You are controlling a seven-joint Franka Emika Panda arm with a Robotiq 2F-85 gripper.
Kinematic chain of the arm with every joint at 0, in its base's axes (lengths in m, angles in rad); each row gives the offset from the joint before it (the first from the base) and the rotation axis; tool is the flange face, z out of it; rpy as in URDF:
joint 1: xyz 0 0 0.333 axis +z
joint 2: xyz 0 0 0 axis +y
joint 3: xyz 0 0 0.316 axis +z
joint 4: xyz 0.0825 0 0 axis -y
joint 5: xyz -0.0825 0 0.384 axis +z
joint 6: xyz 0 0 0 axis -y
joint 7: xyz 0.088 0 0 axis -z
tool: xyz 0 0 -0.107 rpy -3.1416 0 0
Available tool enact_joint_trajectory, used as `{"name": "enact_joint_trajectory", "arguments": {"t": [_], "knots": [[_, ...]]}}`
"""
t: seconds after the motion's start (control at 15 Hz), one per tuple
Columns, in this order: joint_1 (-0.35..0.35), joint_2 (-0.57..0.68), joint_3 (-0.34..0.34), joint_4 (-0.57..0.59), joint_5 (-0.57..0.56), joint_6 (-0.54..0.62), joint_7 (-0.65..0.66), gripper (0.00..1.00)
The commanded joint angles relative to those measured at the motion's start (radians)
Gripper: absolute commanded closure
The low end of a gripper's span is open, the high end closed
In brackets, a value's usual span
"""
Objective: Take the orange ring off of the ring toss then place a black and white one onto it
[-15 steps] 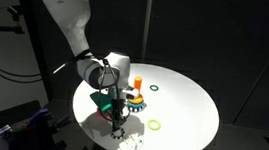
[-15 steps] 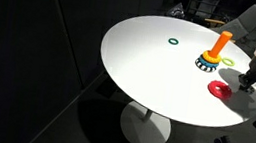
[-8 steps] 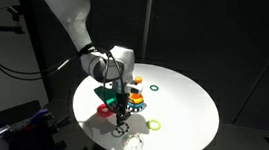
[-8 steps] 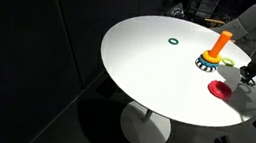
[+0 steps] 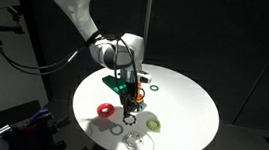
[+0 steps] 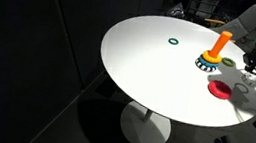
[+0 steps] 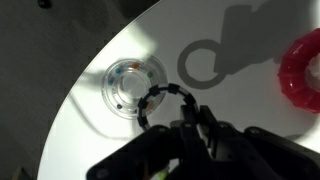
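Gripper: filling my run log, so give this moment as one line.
gripper: shut on black-white ring | red ring: on table, off peg | placing: not yet done

A round white table (image 6: 143, 69) on a single pedestal foot (image 6: 147, 127) stands brightly lit in a dark, black-walled room

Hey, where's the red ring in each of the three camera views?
In an exterior view: the red ring lies at lower centre, left of the gripper.
In an exterior view: lower right, below the ring toss.
Wrist view: at the right edge, cut off.
Shared landmark: the gripper, in all three.
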Motion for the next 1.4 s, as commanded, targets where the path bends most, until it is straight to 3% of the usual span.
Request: {"name": "enact_joint_trajectory", "arguments": {"t": [0.0, 0.4, 1.33], "knots": [[-0.037, -0.028, 0.037, 0.074, 0.039, -0.133, -0.064, 0.95], [-0.043, -0.042, 0.062, 0.193, 0.067, -0.267, -0.082, 0.95], [-0.028, -0.045, 0.130, 0.373, 0.115, -0.369, -0.094, 0.95]]}}
